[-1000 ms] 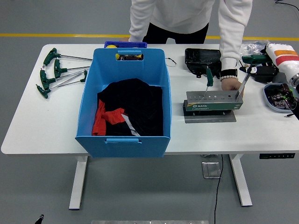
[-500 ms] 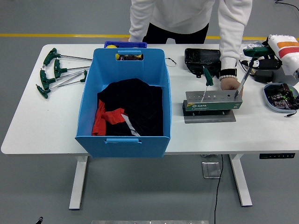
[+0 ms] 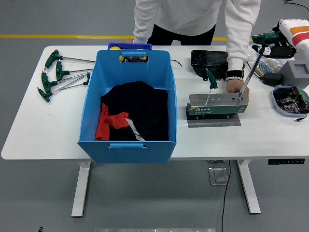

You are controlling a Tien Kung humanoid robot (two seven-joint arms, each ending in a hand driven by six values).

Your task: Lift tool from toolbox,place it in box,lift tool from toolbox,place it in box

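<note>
A: What has moved?
B: The right hand (image 3: 285,35), upper right, gripping a T-handle tool (image 3: 251,72), has risen; its tip remains at the toolbox (image 3: 217,104), which has slid slightly left.
A: Advice?
B: Pull straight up, then cross to the blue box (image 3: 130,104)

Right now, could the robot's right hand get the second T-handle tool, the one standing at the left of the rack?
Probably not yet: the right hand is shut on another T-handle tool, and the person's hand rests at the rack beside the standing tool.
</note>
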